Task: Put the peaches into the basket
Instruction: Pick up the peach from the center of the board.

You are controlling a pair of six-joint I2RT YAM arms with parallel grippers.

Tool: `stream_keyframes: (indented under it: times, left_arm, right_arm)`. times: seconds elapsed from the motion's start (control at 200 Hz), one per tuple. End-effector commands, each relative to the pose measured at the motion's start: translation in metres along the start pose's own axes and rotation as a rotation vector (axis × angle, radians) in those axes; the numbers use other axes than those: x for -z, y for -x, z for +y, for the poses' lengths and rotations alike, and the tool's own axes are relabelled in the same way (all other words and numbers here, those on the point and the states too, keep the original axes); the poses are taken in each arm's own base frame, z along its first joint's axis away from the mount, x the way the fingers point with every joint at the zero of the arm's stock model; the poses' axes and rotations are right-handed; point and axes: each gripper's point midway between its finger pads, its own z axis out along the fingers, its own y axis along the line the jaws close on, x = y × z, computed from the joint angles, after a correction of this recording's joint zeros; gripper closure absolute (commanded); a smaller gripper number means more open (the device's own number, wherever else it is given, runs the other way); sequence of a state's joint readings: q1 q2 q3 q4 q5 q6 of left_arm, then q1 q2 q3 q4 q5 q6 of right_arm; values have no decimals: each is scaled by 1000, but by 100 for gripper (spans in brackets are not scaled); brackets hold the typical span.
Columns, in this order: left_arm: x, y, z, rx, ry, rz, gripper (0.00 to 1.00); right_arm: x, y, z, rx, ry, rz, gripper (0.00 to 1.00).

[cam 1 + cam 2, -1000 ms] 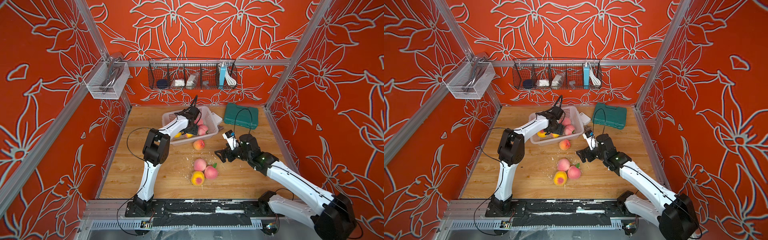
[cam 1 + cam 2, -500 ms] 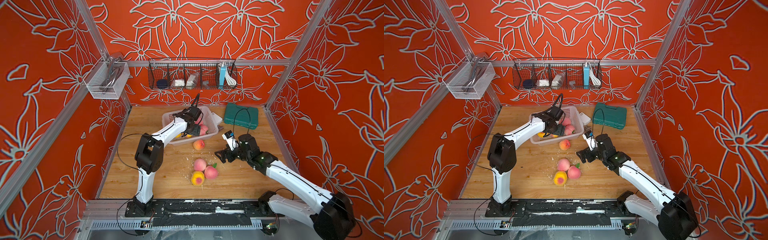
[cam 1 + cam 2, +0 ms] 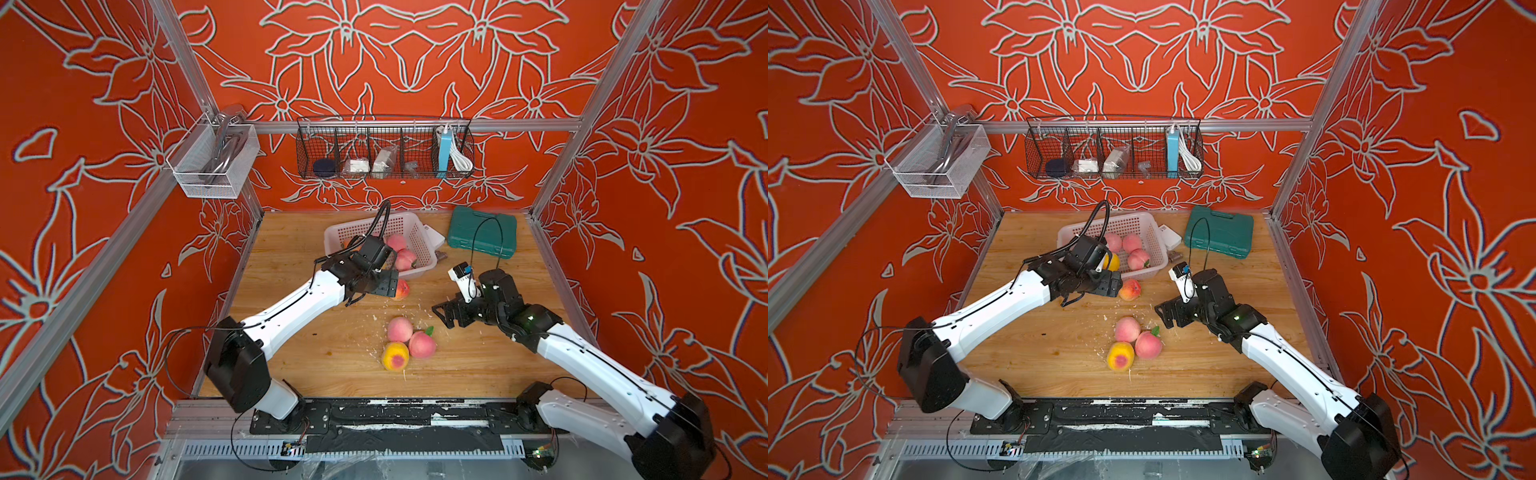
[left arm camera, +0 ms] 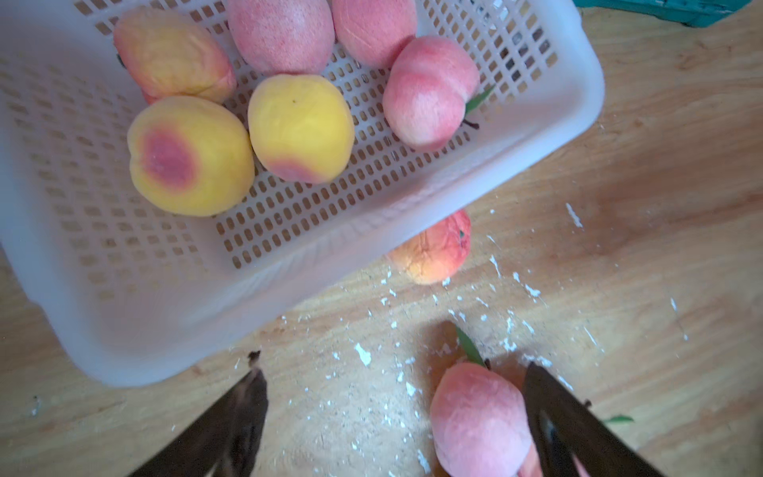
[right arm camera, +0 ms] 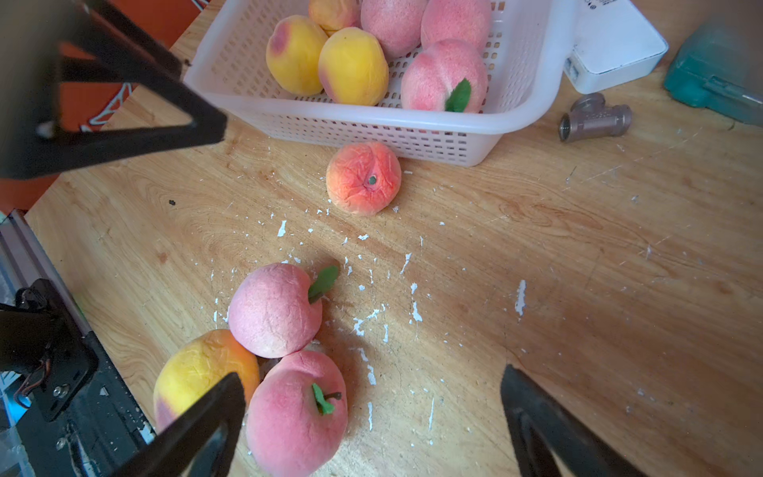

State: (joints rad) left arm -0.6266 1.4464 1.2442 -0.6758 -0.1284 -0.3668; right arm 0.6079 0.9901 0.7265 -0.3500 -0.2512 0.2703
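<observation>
the basket (image 3: 419,249) stands toward the back of the wooden table (image 3: 291,257), and six peaches lie inside it (three pink, three yellow to orange). among them the left wrist view shows a leafed pink peach (image 4: 429,91) near one corner and a red-spotted yellow peach (image 4: 190,157) on the grid floor. four more peaches are outside. a lone orange peach (image 3: 401,289) rests on the wood just beside the basket's near wall. a cluster of three (image 3: 400,330) lies well in front of the basket, toward the robot's base: two pink and one yellow, touching each other.

the left gripper (image 3: 384,286) hangs just in front of the basket's near wall, right next to the lone orange peach. its jaws stand wide apart and clamp nothing. the right gripper (image 3: 445,315) hovers in front of the basket's right corner, near the cluster but apart from it, its jaws spread wide and empty.

just past the basket's right end lie a white box (image 5: 611,45) and a metal tee fitting (image 5: 594,117), with a green case (image 3: 482,232) beyond them. white flakes (image 5: 520,297) are scattered on the wood in front of the basket. on the wall behind it hangs a black wire rack (image 3: 384,147), and a silver mesh box (image 3: 212,166) hangs up to its left.
</observation>
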Motion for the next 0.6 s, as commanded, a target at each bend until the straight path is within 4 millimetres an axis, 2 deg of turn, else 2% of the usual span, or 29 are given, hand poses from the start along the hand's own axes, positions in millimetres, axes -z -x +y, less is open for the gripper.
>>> stream_keyframes:
  times: [0.0, 0.335, 0.4, 0.44, 0.596]
  left_arm:
    - [23, -12, -2, 38, -57, -33, 9]
    - [72, -60, 2, 89, -199, -41, 4]
    - [73, -69, 3, 99, -212, -25, 3]
    - [82, -72, 3, 103, -233, -43, 2]
    - [86, -90, 6, 114, -259, -19, 2]
  right_arm:
    - [5, -16, -4, -52, -44, 36, 1]
    - [0, -43, -3, -98, -67, 90, 1]
    - [-2, -47, -2, -102, -64, 103, 1]
    - [-4, -49, -1, -102, -65, 111, 1]
    - [-13, -61, 4, -92, -52, 146, 1]
